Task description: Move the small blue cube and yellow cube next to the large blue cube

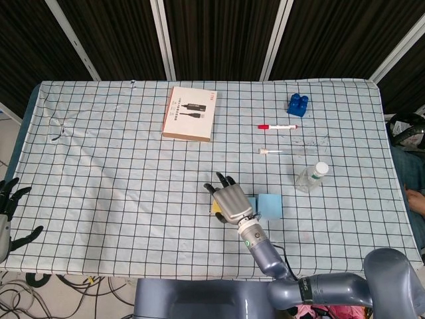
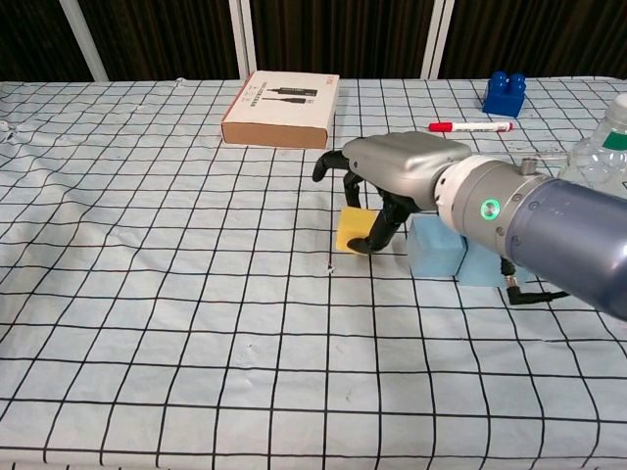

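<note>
Yellow cube [image 2: 355, 230] sits under the right hand [image 2: 397, 176], whose curled fingers grip it just left of the small blue cube [image 2: 436, 246]. That cube already touches the large blue cube [image 1: 269, 206] beyond; only the yellow one seems left to release. Far off at the counter's [image 1: 99, 173] edge, the left hand [image 1: 8, 207] is spread, holding nothing.

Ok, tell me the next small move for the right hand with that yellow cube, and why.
Probably carry it a little further right and set it down. The right hand holds the yellow cube in its fingers, and a gap shows between it and the small blue cube, which already sits against the large blue cube. Whether the yellow cube is clear of the cloth is hard to tell.
</note>
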You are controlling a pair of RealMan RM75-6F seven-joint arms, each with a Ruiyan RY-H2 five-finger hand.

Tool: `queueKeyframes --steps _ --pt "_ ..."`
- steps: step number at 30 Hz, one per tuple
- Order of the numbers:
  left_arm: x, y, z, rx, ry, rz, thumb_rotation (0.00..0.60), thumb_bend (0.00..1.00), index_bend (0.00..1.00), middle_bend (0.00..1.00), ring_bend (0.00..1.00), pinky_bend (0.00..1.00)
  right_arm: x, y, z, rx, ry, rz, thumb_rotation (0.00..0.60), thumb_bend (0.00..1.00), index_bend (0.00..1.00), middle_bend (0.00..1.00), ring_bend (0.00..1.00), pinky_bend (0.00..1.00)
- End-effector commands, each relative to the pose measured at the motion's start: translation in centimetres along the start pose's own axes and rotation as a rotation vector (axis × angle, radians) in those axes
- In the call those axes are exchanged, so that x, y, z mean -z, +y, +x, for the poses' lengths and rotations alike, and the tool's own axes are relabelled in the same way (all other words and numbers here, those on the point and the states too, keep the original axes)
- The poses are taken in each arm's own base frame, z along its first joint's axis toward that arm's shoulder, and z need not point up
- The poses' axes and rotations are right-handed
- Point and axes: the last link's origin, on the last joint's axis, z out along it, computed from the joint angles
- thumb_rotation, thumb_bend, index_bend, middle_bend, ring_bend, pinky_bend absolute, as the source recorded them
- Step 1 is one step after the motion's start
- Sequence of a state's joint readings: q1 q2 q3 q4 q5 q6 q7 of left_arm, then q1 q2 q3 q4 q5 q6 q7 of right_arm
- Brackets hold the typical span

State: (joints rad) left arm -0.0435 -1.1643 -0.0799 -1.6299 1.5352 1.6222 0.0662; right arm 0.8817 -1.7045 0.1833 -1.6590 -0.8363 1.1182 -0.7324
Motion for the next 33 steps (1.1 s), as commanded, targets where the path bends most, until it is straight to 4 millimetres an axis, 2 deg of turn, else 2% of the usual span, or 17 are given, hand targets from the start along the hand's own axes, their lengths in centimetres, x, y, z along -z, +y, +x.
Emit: queueKeyframes --steps 1,8,33 --pt "0.0 0.0 0.0 -0.001 0.000 0.002 0.600 0.11 0.21 0.07 0.00 0.00 -0.3 0.5 0.2 -0.016 0.004 0.023 0.600 0.26 0.18 0.45 0.03 0.14" --pt "0.0 -0.1 0.0 -0.002 0.004 0.004 0.600 0.11 0.21 0.07 0.00 0.00 -0.8 1.3 -0.1 -0.017 0.008 0.065 0.600 0.26 0.18 0.45 0.03 0.14" --pt "-0.1 -0.1 -0.2 -0.013 -0.004 0.009 0.600 0.11 0.21 0.07 0.00 0.00 -0.2 4.0 -1.4 0.051 -0.011 0.086 0.600 0.26 0.18 0.45 0.02 0.14"
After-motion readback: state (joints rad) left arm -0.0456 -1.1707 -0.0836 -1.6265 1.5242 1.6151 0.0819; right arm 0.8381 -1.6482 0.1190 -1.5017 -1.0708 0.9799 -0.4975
